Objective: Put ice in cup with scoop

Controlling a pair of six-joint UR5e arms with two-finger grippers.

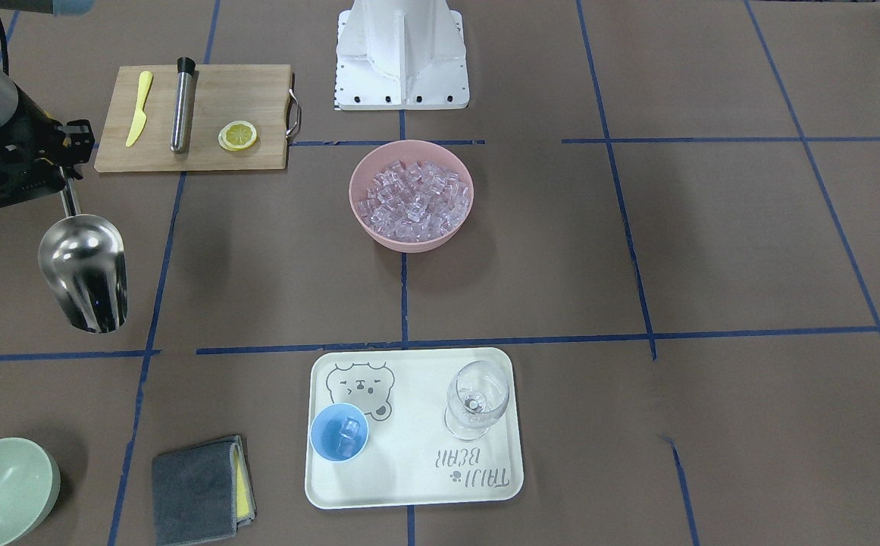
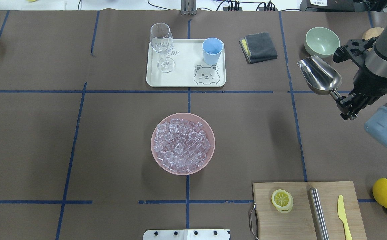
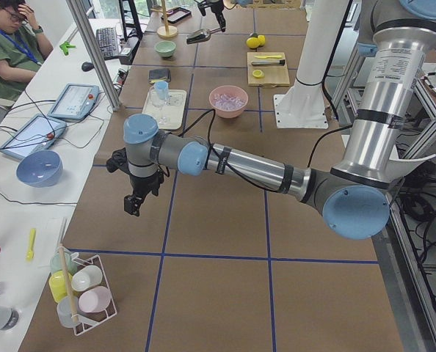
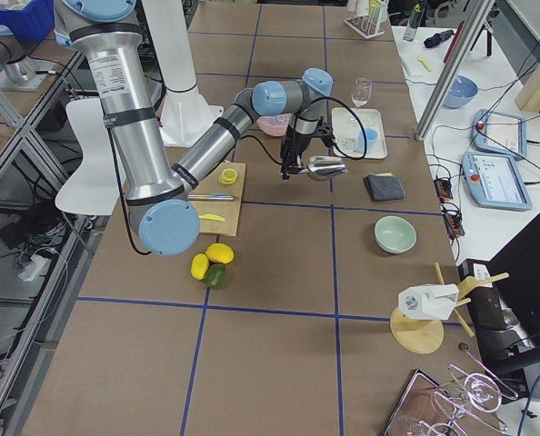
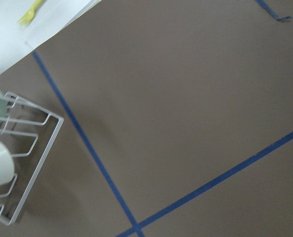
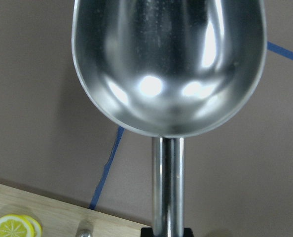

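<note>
My right gripper [image 1: 68, 193] is shut on the handle of the shiny steel scoop [image 1: 83, 273] and holds it in the air, off to the side of the tray. In the right wrist view the scoop's bowl [image 6: 168, 64] is empty. In the overhead view the scoop [image 2: 318, 75] hangs near the green bowl. The light-blue cup [image 1: 339, 432] stands on the white tray [image 1: 409, 485] with a couple of ice cubes inside. Many ice cubes [image 1: 413, 199] fill the pink bowl [image 1: 364, 220] at the table's middle. My left gripper [image 3: 133, 205] hovers over bare table far away; it is open.
A wine glass [image 1: 476, 398] stands on the tray beside the cup. A cutting board [image 1: 205, 98] carries a yellow knife, a steel cylinder and a lemon slice. A green bowl [image 1: 0, 489], a grey cloth [image 1: 197, 489] and lemons [image 2: 385, 193] lie around. A wire cup rack [image 5: 23, 158] is below the left wrist.
</note>
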